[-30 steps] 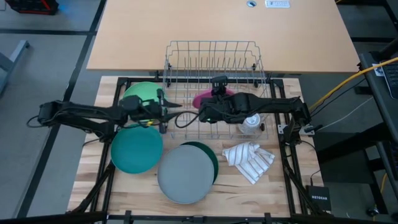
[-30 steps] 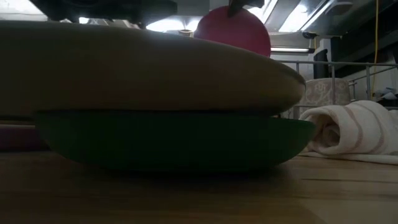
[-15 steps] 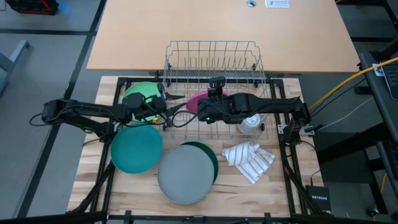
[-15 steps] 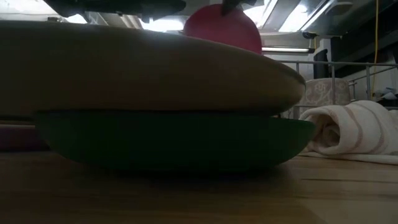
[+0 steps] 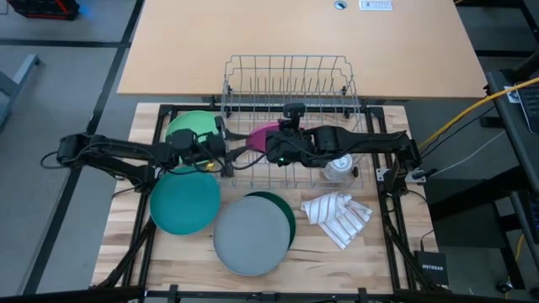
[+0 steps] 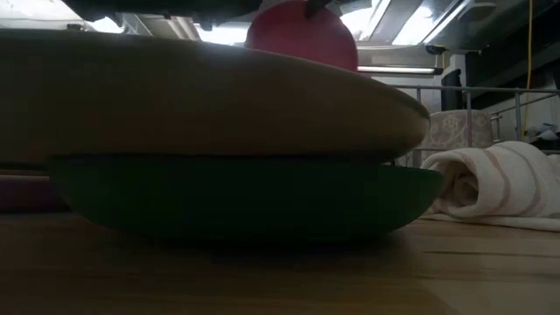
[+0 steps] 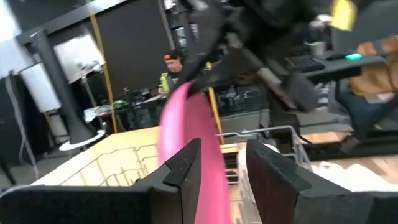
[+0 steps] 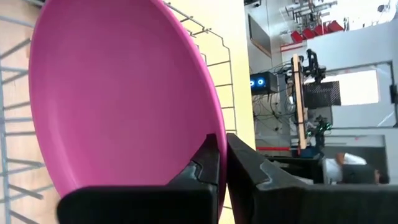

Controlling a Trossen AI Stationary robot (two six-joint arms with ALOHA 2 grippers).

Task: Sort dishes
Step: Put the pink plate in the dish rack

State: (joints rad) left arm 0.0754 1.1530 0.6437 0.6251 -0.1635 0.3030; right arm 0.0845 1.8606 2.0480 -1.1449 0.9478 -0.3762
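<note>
pink plate (image 8: 118, 99) pinched by its rim in right gripper (image 8: 222, 163), its opposite edge between spread left gripper (image 7: 224, 165) fingers.

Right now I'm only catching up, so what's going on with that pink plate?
The right gripper is shut on the pink plate's rim, holding it on edge over the wire rack. The left gripper has its open fingers either side of the plate's opposite rim, as if for a handover. Light green, teal and grey dishes wait on the table.
</note>
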